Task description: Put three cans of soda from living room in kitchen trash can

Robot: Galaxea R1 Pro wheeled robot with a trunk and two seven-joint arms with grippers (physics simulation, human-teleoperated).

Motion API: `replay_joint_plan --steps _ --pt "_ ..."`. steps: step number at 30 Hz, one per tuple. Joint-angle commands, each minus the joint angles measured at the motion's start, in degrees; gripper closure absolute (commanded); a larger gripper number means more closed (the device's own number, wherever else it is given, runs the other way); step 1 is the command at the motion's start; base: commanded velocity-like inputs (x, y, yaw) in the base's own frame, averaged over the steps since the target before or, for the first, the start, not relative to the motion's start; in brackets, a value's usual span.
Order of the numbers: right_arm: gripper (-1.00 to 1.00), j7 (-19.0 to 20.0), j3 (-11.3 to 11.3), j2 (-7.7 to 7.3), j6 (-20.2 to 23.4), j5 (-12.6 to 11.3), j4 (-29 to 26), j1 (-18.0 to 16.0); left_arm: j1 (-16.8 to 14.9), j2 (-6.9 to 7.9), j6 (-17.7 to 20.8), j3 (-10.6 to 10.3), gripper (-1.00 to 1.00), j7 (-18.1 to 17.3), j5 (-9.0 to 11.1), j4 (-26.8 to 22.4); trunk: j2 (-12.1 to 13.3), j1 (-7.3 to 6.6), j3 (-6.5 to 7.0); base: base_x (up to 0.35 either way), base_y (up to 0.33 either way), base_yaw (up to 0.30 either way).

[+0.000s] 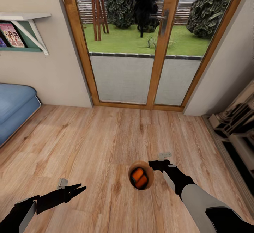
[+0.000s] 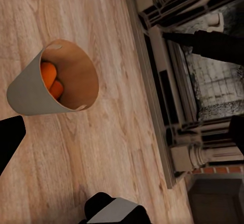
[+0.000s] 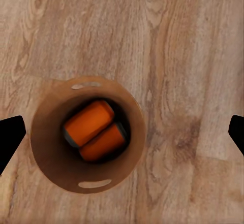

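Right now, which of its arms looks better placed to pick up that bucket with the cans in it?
The right. Its end effector sits beside the bucket's rim, and its camera looks straight down on the two orange cans inside. The left end effector is open but farther off across the floor.

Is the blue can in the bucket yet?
No, the right wrist view looks straight down into the bucket and shows just two orange cans lying side by side on its bottom.
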Motion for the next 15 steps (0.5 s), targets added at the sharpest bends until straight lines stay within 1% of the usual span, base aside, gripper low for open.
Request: replay_joint_plan --steps 1,15 --pt "-1.00 0.0 0.0 0.00 0.0 0.0 0.0 0.0 0.0 0.00 0.0 0.0 -1.00 0.0 0.0 0.0 0.4 -0.23 0.28 0.000 0.000 0.000" --pt "-1.00 0.0 0.0 0.00 0.0 0.0 0.0 0.0 0.0 0.00 0.0 0.0 -1.00 0.0 0.0 0.0 6.0 -3.30 4.09 0.000 0.000 0.000"
